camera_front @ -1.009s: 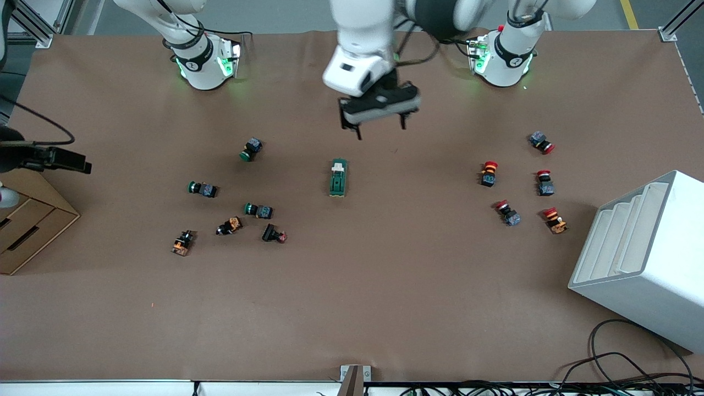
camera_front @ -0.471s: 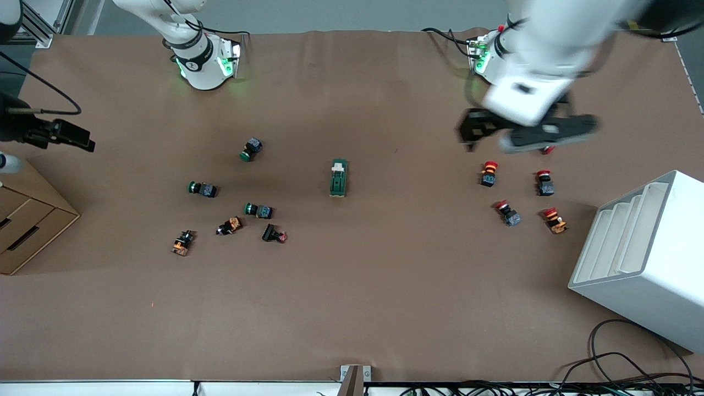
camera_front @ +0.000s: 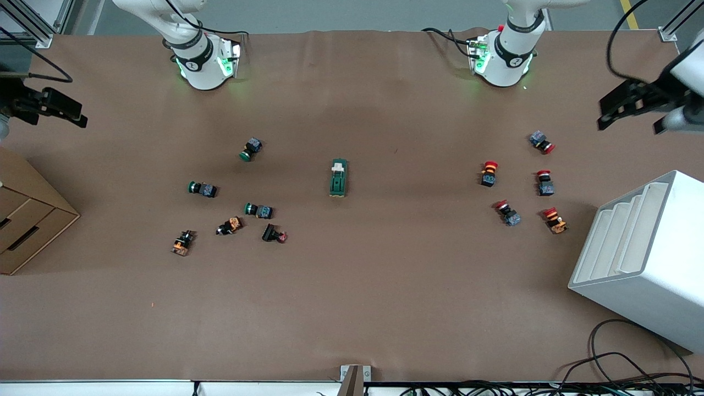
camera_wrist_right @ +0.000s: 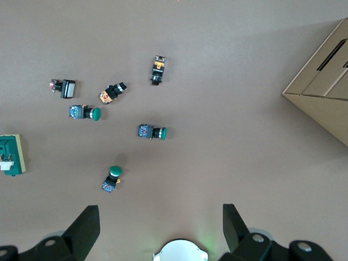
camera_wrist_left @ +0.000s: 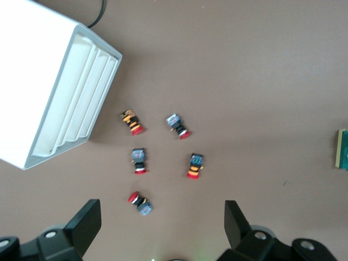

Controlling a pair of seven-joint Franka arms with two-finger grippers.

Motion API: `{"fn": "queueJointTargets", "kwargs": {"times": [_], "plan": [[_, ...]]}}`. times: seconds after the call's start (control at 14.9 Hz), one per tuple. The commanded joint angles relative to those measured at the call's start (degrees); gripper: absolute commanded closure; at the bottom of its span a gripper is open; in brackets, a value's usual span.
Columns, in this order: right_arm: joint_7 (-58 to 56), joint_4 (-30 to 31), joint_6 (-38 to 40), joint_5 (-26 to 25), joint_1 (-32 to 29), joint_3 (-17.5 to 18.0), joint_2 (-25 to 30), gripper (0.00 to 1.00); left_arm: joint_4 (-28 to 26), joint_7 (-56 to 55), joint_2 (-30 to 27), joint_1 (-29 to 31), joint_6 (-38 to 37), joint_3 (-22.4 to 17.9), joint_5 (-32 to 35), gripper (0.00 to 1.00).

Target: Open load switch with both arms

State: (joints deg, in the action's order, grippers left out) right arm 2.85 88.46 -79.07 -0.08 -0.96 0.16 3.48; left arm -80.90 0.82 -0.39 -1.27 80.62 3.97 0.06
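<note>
The load switch (camera_front: 338, 177), a dark green block with a white lever piece, lies alone mid-table; it also shows at the edge of each wrist view: load switch (camera_wrist_left: 342, 149), load switch (camera_wrist_right: 12, 155). My left gripper (camera_front: 630, 124) hangs high over the left arm's end of the table, open and empty, well away from the switch. In its wrist view the left gripper (camera_wrist_left: 162, 223) frames the red buttons. My right gripper (camera_front: 55, 108) hangs over the right arm's end, open and empty. In its own view the right gripper (camera_wrist_right: 161, 225) looks down on green buttons.
Several red push buttons (camera_front: 489, 173) lie toward the left arm's end, and green and orange ones (camera_front: 203, 188) toward the right arm's end. A white slotted rack (camera_front: 638, 253) and a cardboard drawer box (camera_front: 27, 220) stand at the table's ends. Cables (camera_front: 616, 357) trail at the near edge.
My left gripper has swung from over the table's middle near the switch out to the left arm's end. My right gripper has drifted toward the bases' side. The switch has not moved.
</note>
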Motion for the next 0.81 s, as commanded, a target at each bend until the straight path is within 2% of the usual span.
{"fn": "queueJointTargets", "kwargs": {"times": [0.0, 0.34, 0.74], "plan": [[0.6, 2.5, -0.2, -0.7, 1.4, -1.0, 2.7, 0.0, -6.0, 0.5, -5.7, 0.8, -1.2, -0.1, -0.7, 0.0], [0.5, 2.2, -1.3, -0.2, 0.4, -1.8, 2.6, 0.0, -9.5, 0.4, -8.7, 1.5, -1.3, 0.0, -1.0, 0.0], [-0.3, 0.6, -0.6, -0.6, 0.6, -1.5, 2.3, 0.0, -9.8, -0.2, -9.2, 1.5, -1.3, 0.1, -3.2, 0.0]]}}
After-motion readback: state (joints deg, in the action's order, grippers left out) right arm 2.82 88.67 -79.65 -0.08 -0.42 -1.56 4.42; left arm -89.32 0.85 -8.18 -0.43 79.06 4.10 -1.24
